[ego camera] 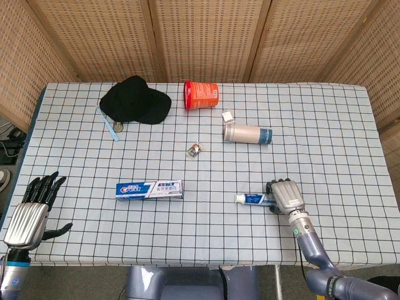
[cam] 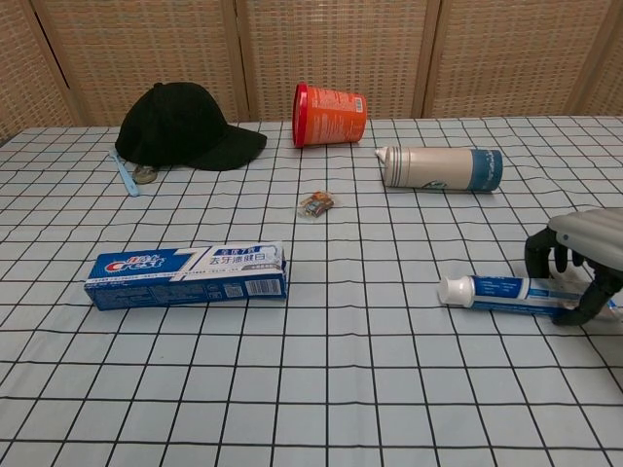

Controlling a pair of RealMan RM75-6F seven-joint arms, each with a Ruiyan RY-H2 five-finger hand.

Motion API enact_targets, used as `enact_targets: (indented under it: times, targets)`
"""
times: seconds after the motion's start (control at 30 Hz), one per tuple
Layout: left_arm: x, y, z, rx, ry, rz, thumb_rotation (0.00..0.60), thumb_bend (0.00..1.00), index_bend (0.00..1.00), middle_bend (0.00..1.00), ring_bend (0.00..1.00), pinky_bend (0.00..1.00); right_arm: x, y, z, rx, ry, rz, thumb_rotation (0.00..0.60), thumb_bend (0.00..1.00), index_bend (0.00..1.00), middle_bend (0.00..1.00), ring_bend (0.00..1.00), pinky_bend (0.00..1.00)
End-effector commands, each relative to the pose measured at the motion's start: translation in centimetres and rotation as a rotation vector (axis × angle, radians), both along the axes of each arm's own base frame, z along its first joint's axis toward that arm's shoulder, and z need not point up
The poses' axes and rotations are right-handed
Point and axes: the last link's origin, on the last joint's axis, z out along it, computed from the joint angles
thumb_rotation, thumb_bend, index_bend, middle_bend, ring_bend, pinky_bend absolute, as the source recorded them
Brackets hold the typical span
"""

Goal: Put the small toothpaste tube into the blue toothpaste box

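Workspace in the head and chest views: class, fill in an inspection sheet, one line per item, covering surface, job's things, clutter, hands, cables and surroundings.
Surface: table under a white cloth with a dark grid.
Job's things: small toothpaste tube lies flat, cap pointing left; blue toothpaste box lies flat to its left, apart from it.
Clutter: black cap, orange tub on its side, white and blue bottle on its side, small wrapped item, light blue stick beside the cap.
Hands: right hand arched over the tube's tail end, grip not clear; left hand holds nothing, fingers spread, at the table's near left edge.
Cables: some on the floor off the table's left edge.
Surroundings: woven screen panels behind.
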Motion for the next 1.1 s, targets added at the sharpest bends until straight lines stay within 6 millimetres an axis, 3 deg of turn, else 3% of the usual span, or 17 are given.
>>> enact_targets:
  times: [0.03,0.23,0.47,0.8,0.9,1.1]
  targets:
    - [0.0,0.0,-0.1,-0.002,0.001,0.001,0.600,0.00,0.00,0.00,0.00,0.00,-0.1,-0.1,-0.1,0.002,0.021,0.003,0.600,0.35,0.57,0.58,0.50,0.48]
    - [-0.1,0.1,-0.2,-0.008,0.003,0.003,0.600,0.00,0.00,0.00,0.00,0.00,0.1,0.0,0.5,-0.010,0.020,0.010,0.600,0.50,0.64,0.64,0.56,0.55]
    - [-0.1,0.7,-0.8,-0.030,0.003,0.008,0.600,0.00,0.00,0.00,0.00,0.00,1.0,0.4,2.1,-0.019,-0.041,0.034,0.600,0.53,0.65,0.65,0.57,0.56]
    - [3.0,5.1,-2.3,-0.123,0.029,-0.058,0.600,0.00,0.00,0.00,0.00,0.00,2.1,1.5,5.3,-0.009,-0.159,0.031,0.600,0.59,0.67,0.67,0.58,0.57]
    - [3.8,6.7,-3.5,-0.160,0.051,-0.087,0.600,0.00,0.00,0.00,0.00,0.00,2.1,1.7,6.1,-0.013,-0.188,0.026,0.600,0.60,0.67,0.67,0.58,0.57]
    - [5.4,10.6,-8.4,-0.279,0.092,-0.139,0.600,0.00,0.00,0.00,0.00,0.00,1.9,2.1,7.4,-0.024,-0.207,0.030,0.600,0.61,0.68,0.68,0.59,0.58]
